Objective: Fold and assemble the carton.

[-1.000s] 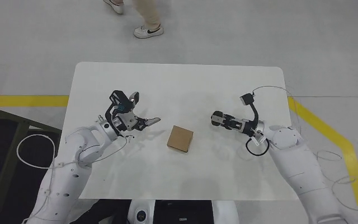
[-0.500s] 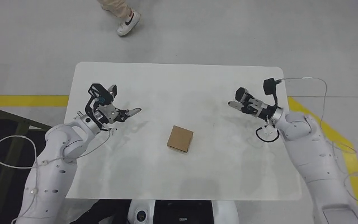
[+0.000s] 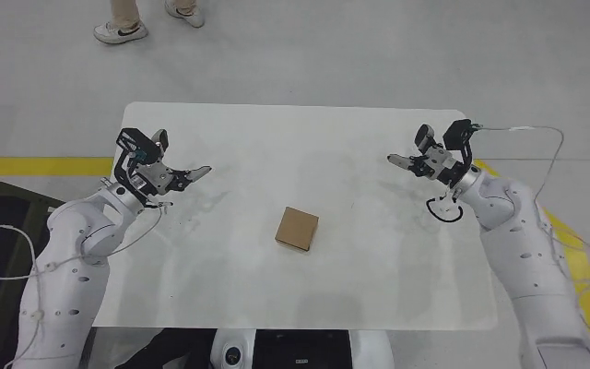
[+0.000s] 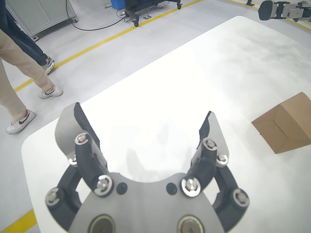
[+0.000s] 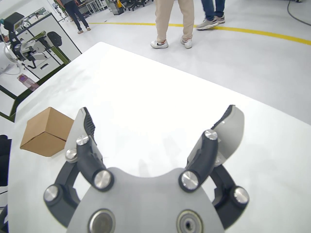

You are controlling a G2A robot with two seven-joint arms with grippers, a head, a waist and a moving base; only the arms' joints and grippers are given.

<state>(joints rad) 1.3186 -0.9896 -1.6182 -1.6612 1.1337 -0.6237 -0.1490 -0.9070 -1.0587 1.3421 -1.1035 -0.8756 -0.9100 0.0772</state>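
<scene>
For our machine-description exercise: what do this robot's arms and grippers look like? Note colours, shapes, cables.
The left arm and right arm have smooth white rounded shells, with thin cables looping alongside. The left gripper and right gripper each have a silver metal base, black links, round screws and two curved silver fingers with black ribbed pads.

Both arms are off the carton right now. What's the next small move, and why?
Probably just park both arms at the table's sides rather than grasp anything. The carton sits closed on the table with no flap visibly sticking out, and the left gripper and right gripper both have open, empty fingers well apart from it. Its underside is hidden, so I can't confirm that face.
</scene>
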